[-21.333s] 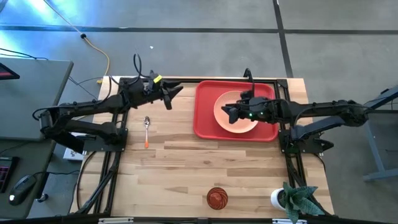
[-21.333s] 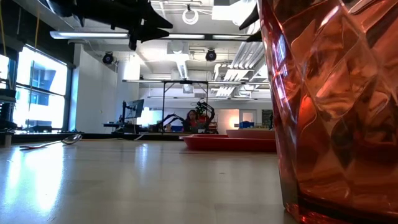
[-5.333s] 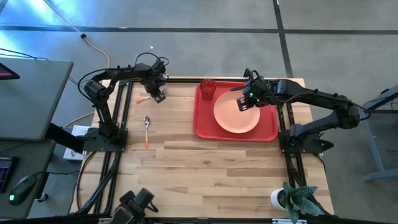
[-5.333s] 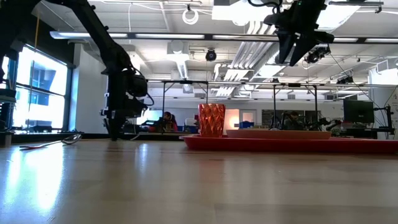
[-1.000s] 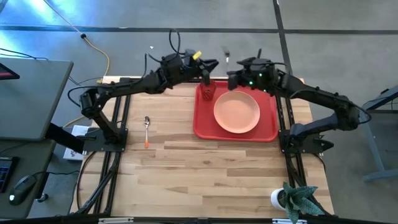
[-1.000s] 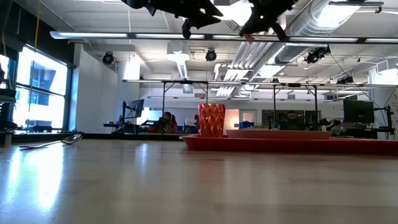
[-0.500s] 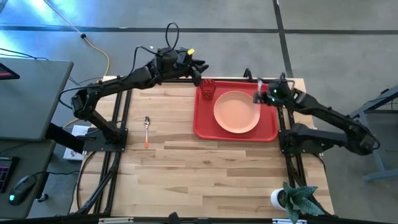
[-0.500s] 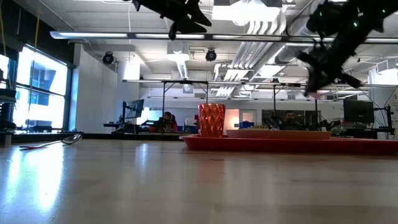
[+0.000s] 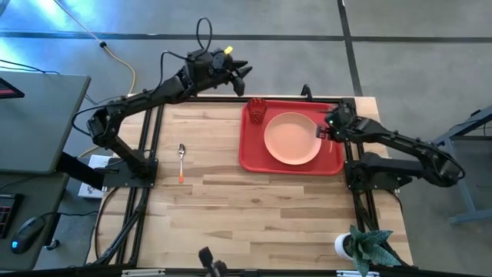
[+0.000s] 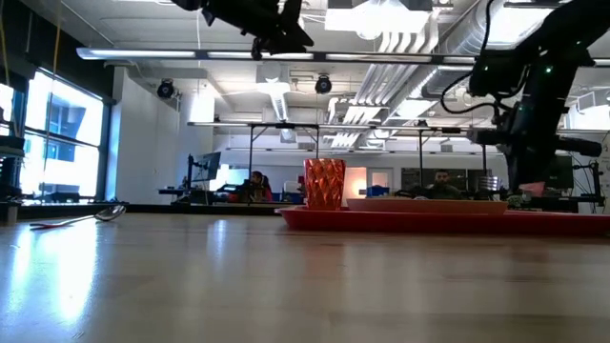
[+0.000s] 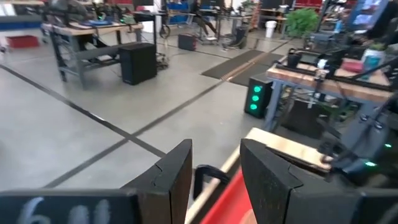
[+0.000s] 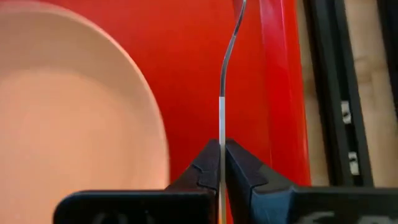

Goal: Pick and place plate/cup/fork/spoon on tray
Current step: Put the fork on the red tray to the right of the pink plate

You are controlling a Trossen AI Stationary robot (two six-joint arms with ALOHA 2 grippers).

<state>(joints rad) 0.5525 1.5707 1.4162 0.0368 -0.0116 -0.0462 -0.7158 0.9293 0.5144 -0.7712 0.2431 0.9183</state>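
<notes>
The red tray (image 9: 332, 161) lies at the table's far right. On it are the peach plate (image 9: 292, 138) and, in its far left corner, the upright red cup (image 9: 257, 110). My right gripper (image 9: 326, 128) hangs low over the tray's right part, shut on the fork (image 12: 222, 106). The fork shows edge on as a thin metal strip, with its head out of the picture. The spoon (image 9: 181, 158) lies flat on the wood at the left. My left gripper (image 9: 240, 71) is open and holds nothing. It hangs high beyond the table's far edge. My right gripper pinches the fork's thin metal shaft (image 12: 221, 138) between its two fingertips. The fork runs crosswise to the fingers. It reaches over the tray's floor between the plate's rim and the tray's right rim (image 12: 280, 93). Whether its far end touches the tray I cannot tell.
A white pot with a green plant (image 9: 361, 248) stands at the near right corner. Black frame rails (image 9: 357, 185) run along the table's left and right edges. Bare wood (image 9: 254, 215) fills the middle and near part of the table.
My right gripper has carried the fork from above the tray's far edge toward the table's right edge and down, to just over the tray beside the plate. My left gripper has drawn back from the tray's far left corner, toward the far left and up.
</notes>
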